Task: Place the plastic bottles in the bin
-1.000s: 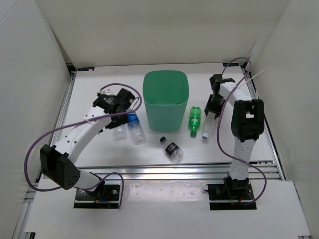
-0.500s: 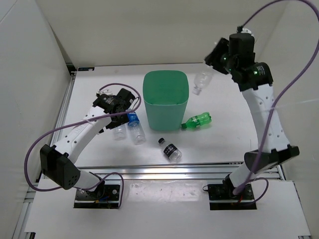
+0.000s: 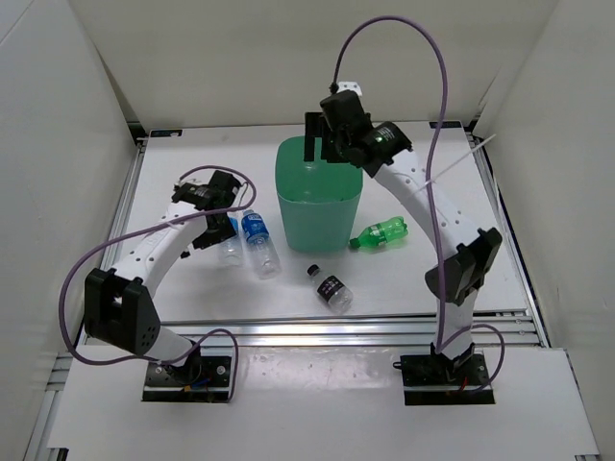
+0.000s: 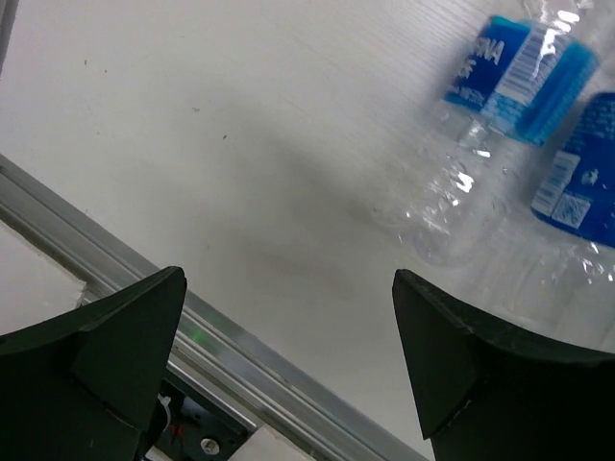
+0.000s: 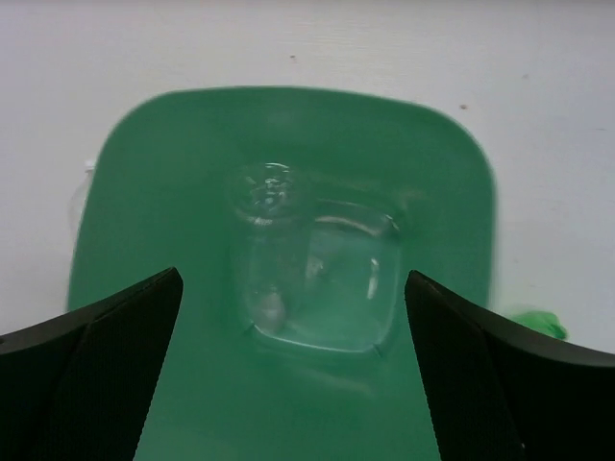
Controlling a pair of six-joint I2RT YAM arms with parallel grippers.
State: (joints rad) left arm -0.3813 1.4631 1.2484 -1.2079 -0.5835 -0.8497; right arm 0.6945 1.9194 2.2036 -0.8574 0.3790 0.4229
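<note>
Over the bin, far ctr of the table, your right gripper hangs w/ jaws spread wide and nothing btw them: it has let go. The clear bottle is down inside the bin, straight below in the wrist view. It looks to be at the bottom, but I can't tell if it's settled. So one bottle in, four out.

To finish this step well, keep the jaws wide and lift straight up, well above the rim, before you swing away. A sideways move while low could catch the rim and shove the bin, which is tall and prob. light.

Your left gripper is spread and empty too, low at the left of the bin over bare table, just left of a second clear bottle with a blue label. The other blue-label bottle lies just beside that one on its right, maybe touching. Closing on one may nudge the other, and both are round, so they'd roll.

Right of the bin the green bottle lies on its side, cap end near the bin wall. That end is tight for a finger, so take it mid-body. The short black-cap bottle lies on the near side of the bin, apart from the rest. Mind the right arm's purple cable looping high.
</note>
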